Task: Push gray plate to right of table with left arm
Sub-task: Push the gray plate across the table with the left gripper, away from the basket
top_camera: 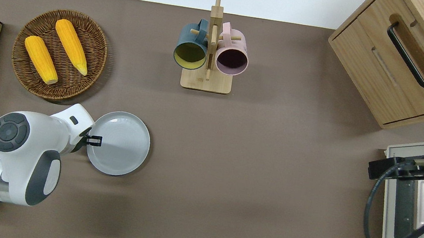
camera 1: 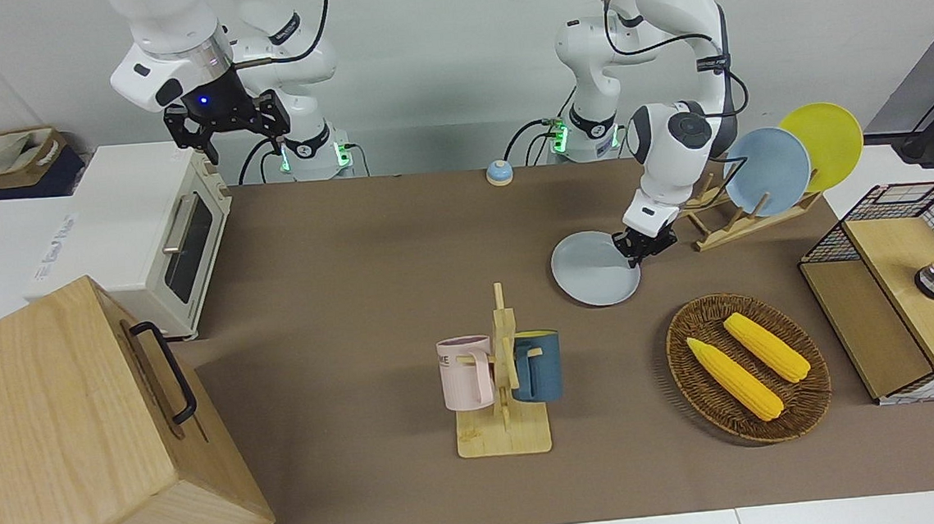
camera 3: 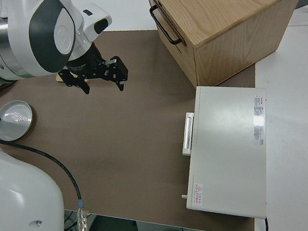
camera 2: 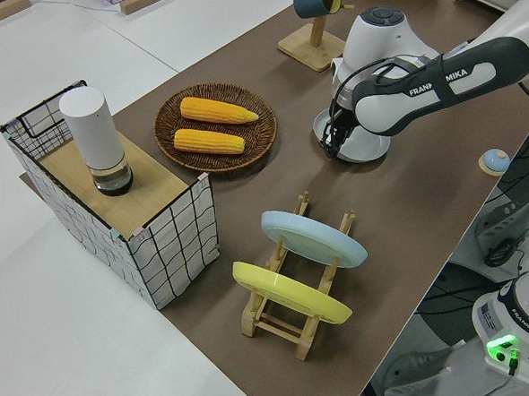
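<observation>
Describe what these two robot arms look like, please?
Both the left arm and the right arm are glossy white with rounded links, grey joint caps and black cables. Each ends in a small black gripper: left gripper, right gripper. "FRANKA EMIKA" lettering marks the left arm.

1. Both arms are built of glossy white rounded links; the left arm (camera 1: 672, 75) shows dark gray panels at its joints.
2. A round gray cap with a ring of small marks closes the left arm's wrist joint (top_camera: 9, 132).
3. One left-arm link carries a dark band with white lettering "FRANKA EMIKA" (camera 2: 437, 78).
4. Black cables (camera 1: 665, 42) loop along the left arm's links.
5. The left pincer (camera 1: 645, 247) is small and black under a white wrist.
6. The right arm (camera 1: 172, 44) has a silver wrist ring, and its black pincer (camera 1: 238, 138) body shows a blue light.
7. Green lights glow at both bases (camera 1: 561, 136).
</observation>
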